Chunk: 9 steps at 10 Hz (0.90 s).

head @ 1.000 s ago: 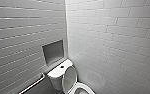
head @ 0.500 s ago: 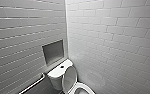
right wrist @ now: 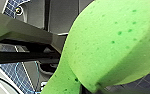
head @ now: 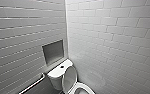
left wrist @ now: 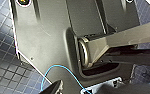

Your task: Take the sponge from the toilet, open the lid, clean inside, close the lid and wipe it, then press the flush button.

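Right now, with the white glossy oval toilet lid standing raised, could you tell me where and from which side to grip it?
Grip the lid at its rounded top edge, the free end highest above the white bowl, coming from the front. It stands nearly upright just in front of the white ceramic tank, so its back is probably blocked and only the front face and rim look reachable.

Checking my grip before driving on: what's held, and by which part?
The sponge, in the right claw, apparently pinched at its creased edge.
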### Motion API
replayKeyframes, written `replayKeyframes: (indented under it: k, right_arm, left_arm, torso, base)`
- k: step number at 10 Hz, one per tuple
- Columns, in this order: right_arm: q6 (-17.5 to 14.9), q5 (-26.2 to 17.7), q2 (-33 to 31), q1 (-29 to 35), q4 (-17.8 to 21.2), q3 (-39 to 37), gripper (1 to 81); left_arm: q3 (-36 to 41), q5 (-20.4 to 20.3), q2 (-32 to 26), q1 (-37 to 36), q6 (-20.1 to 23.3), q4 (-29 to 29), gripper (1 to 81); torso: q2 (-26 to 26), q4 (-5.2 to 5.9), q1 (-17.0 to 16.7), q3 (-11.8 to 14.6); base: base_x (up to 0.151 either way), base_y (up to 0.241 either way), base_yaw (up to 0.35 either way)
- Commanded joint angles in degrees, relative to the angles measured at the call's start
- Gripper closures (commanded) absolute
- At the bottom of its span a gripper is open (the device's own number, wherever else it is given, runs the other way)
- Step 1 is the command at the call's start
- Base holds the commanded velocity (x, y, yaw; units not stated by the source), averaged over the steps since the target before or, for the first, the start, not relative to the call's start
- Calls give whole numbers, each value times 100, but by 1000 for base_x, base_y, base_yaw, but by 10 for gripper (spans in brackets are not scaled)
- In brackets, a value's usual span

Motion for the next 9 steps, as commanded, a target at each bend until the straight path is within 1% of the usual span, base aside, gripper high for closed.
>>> replayKeyframes:
  k: [1,6,9]
  right_arm:
    - [-37,-383,12,172,21,11,811]
    - [-28,-375,57,171,4,2,811]
    - [-28,-375,57,163,13,-6,811]
  left_arm:
    - [29,381,33,-225,31,-47,10]
    - [29,381,6,-216,40,-56,10]
    - [29,381,-2,-225,40,-56,10]
  torso:
    - [0,0,0,0]
    - [0,0,0,0]
    - [-2,0,-13,2]
  base:
    - [0,0,0]
    - [0,0,0]
    - [75,0,0]
